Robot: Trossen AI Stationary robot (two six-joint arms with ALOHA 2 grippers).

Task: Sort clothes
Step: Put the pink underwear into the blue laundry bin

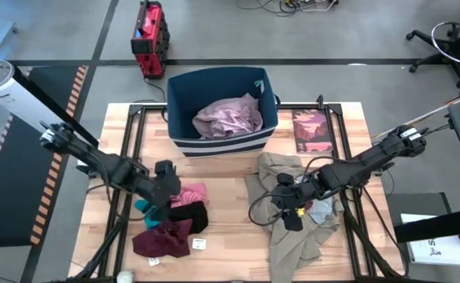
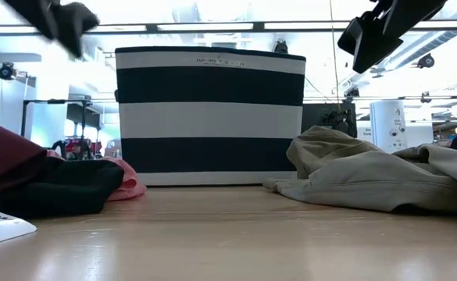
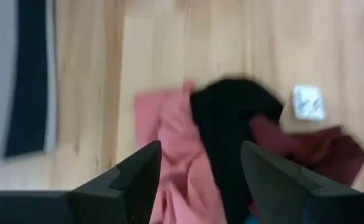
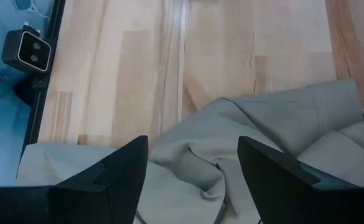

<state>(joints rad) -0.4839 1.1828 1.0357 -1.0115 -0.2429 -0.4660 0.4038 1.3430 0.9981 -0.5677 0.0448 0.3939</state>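
Note:
The mauve-pink shirt [image 1: 228, 116] lies inside the navy striped bin [image 1: 223, 141]. The khaki trousers [image 1: 292, 236] lie spread on the table's right half, with a pale grey piece [image 1: 321, 209] on them. Small pink [image 1: 189, 193], black [image 1: 189, 215], teal [image 1: 145, 207] and maroon [image 1: 163, 239] pieces lie heaped at the left. My left gripper [image 3: 200, 163] is open above the pink and black pieces [image 3: 225, 118]. My right gripper [image 4: 193, 160] is open above the trousers [image 4: 231, 149], touching nothing.
A reddish-covered book [image 1: 311, 130] lies flat right of the bin. A small white tag [image 1: 200, 244] lies by the maroon piece. Bare wood runs down the table's middle between the two heaps. A red cart [image 1: 149, 31] stands on the floor beyond the table.

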